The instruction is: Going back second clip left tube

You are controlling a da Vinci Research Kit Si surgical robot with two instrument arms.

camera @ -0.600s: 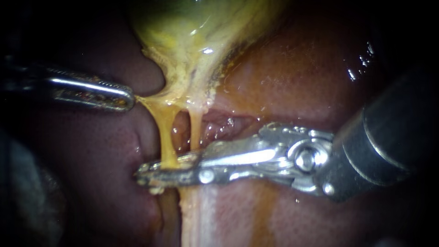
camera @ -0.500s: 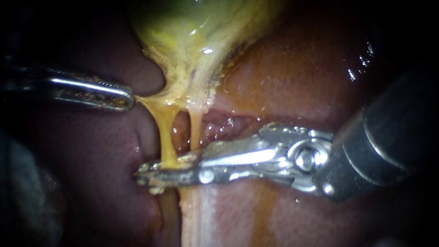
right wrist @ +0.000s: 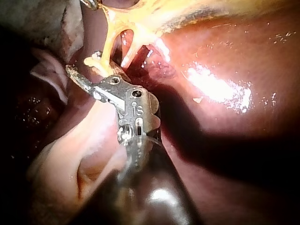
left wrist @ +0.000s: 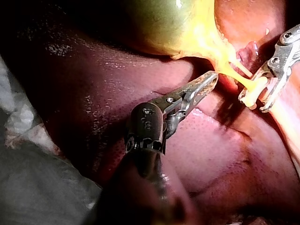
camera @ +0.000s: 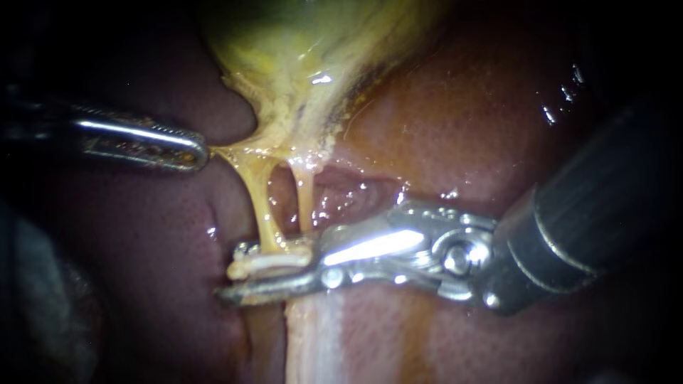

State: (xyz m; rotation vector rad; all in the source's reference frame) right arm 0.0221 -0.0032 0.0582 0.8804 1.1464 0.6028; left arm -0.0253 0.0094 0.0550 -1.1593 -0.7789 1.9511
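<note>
Clip (camera: pixel 274 259) is sitting across the left tube (camera: pixel 260 199), between the right instrument's (camera: pixel 242 279) jaws, which are standing open, probably to back away. Left instrument (camera: pixel 196 153) is gripping the gallbladder's (camera: pixel 284 43) edge, pulling sideways and keeping both tubes taut.

The left tube (camera: pixel 259 200) hangs under the gallbladder (camera: pixel 299 57) (liver (camera: pixel 462 121) behind).
</note>
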